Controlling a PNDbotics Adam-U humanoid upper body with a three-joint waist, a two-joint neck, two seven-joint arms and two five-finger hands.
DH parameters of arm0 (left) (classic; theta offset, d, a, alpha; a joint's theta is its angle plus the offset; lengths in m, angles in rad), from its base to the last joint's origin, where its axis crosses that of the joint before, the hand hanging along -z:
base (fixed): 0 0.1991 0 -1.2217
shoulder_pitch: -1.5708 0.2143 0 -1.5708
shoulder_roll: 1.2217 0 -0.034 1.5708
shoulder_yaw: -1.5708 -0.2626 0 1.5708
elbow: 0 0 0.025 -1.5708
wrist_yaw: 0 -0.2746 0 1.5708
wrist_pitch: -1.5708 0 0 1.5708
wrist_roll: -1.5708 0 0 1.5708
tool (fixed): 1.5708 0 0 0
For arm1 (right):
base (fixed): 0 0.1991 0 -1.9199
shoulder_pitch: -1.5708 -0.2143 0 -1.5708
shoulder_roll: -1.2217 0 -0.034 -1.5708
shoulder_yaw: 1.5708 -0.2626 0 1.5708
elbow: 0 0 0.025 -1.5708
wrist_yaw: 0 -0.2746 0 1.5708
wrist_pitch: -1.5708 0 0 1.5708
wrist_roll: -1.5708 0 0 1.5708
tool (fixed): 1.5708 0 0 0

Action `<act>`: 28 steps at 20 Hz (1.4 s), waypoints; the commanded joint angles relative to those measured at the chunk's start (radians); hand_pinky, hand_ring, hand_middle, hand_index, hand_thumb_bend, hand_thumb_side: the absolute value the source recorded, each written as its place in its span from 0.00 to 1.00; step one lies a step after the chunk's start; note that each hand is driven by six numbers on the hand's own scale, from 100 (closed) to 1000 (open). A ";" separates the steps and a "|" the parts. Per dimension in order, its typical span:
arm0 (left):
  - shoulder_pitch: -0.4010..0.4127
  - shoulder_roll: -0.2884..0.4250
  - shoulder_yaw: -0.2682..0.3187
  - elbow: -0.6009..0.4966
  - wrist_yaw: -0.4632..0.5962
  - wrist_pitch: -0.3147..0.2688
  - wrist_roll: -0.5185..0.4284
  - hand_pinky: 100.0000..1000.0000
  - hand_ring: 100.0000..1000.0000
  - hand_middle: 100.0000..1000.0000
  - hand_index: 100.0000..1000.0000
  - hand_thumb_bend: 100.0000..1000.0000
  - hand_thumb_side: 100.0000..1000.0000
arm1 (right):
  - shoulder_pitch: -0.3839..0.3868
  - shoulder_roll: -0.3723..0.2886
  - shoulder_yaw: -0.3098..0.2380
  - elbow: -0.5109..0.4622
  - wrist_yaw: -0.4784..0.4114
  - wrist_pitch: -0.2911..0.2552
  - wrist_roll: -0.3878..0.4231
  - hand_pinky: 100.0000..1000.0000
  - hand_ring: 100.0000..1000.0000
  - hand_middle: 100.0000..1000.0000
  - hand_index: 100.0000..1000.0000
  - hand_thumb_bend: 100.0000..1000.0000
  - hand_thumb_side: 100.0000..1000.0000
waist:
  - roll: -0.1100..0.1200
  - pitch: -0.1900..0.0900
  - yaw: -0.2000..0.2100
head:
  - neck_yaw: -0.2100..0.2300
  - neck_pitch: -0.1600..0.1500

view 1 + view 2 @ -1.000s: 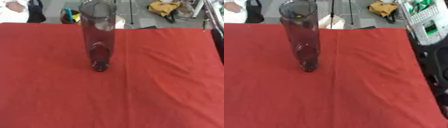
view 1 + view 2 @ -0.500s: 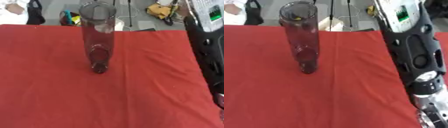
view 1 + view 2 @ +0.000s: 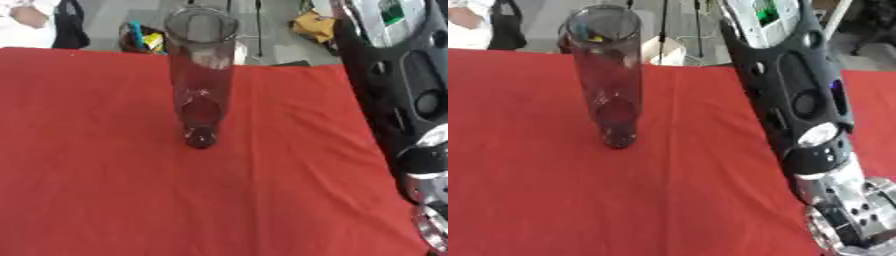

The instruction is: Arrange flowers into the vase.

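- Tall clear vase (image 3: pixel 610 80), glass with a dark purplish tint, standing upright on the red tablecloth (image 3: pixel 105 190), left of centre and toward the far half.
- Vase mouth open at the top; inside looks bare of stems, as far as the tinted glass shows.
- Cloth covering the whole table, faint creases running near to far on the right of the vase.
- Right arm (image 3: pixel 798 95) coming in along the right side: black forearm shell with round recesses, silver wrist joint (image 3: pixel 846 210) low near the bottom right corner.
- Arm well apart from the vase, not touching it.
- Right hand itself cut off below the frame edge, beyond the wrist; fingers unseen, so cannot tell whether spread or curled, or holding anything.
- Left hand nowhere in either view.
- Beyond the far table edge: floor clutter, a yellow object (image 3: pixel 317 25), thin stand legs (image 3: pixel 664 30).
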 commanded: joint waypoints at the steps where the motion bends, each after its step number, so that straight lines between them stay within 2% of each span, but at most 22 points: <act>1: -0.008 0.029 0.000 -0.018 0.003 0.000 -0.004 0.71 0.87 0.82 0.89 0.00 1.00 | -0.044 -0.019 -0.013 0.019 -0.051 -0.004 -0.028 0.00 0.00 0.00 0.00 0.00 0.48 | 0.004 -0.030 -0.002 | 0.006 -0.005; 7: -0.004 0.034 -0.001 -0.018 0.002 0.001 -0.006 0.71 0.87 0.83 0.89 0.00 1.00 | -0.068 -0.018 -0.019 0.050 -0.130 0.014 -0.058 0.00 0.00 0.00 0.00 0.00 0.49 | 0.003 -0.037 -0.011 | 0.012 -0.014; 12: -0.007 0.035 -0.003 -0.018 0.004 -0.001 -0.009 0.71 0.87 0.83 0.89 0.00 1.00 | -0.077 -0.013 -0.010 0.046 -0.249 0.031 -0.099 0.00 0.00 0.00 0.00 0.00 0.50 | 0.006 -0.041 -0.011 | -0.005 -0.069; 14: -0.008 0.034 -0.005 -0.018 0.005 -0.001 -0.010 0.71 0.87 0.83 0.89 0.00 1.00 | -0.080 -0.008 -0.006 0.045 -0.272 0.033 -0.115 0.00 0.00 0.00 0.00 0.00 0.50 | 0.006 -0.042 -0.010 | -0.009 -0.082; 28: -0.017 0.035 -0.012 -0.018 0.015 -0.001 -0.021 0.71 0.87 0.82 0.89 0.00 1.00 | -0.115 0.048 -0.001 0.024 -0.288 -0.007 -0.130 0.00 0.00 0.00 0.00 0.00 0.50 | -0.006 -0.052 0.011 | -0.032 -0.085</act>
